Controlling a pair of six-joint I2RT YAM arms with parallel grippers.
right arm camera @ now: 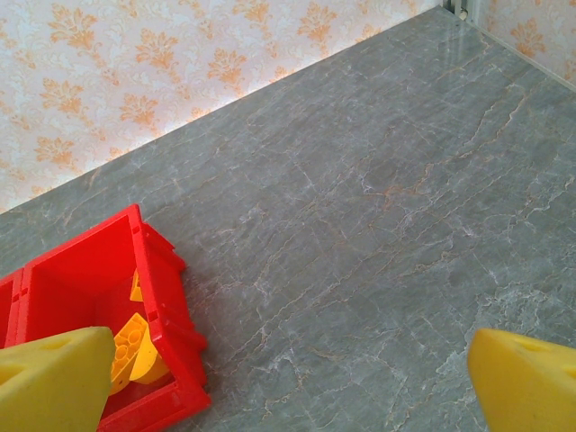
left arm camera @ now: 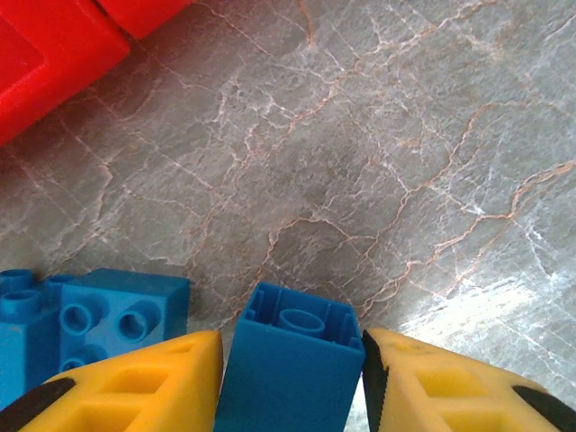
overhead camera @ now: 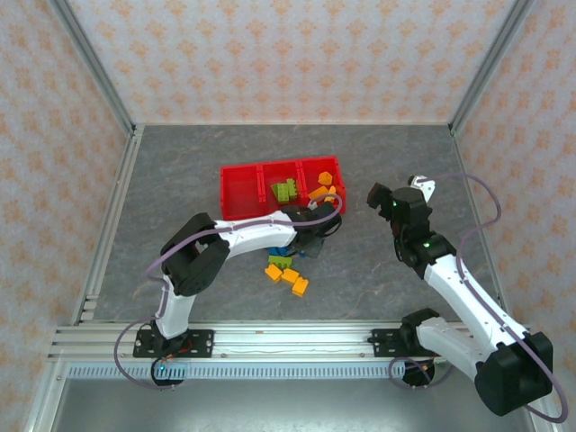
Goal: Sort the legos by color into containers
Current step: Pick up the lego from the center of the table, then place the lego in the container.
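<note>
The sorting is partly done. In the red tray [overhead camera: 223,180], the middle bin [overhead camera: 268,180] holds green bricks [overhead camera: 285,191] and the right bin [overhead camera: 335,175] holds orange bricks [overhead camera: 324,187]. The left bin [overhead camera: 239,189] looks empty, so I judge that it waits for the blue ones.

The left claw [left arm camera: 290,353] is part open around a blue brick [left arm camera: 292,382] near the tray, with its fingers [left arm camera: 135,387] on both sides. Whether the brick is off the worktop [left arm camera: 378,162], I cannot tell. Other blue bricks [left arm camera: 112,315] lie just beside it. Near them, a loose green brick [overhead camera: 279,262] and several loose orange bricks [overhead camera: 300,286] are left to sort.

The right claw [right arm camera: 290,382] is released, spread wide and holding nothing, beside the right bin.
</note>
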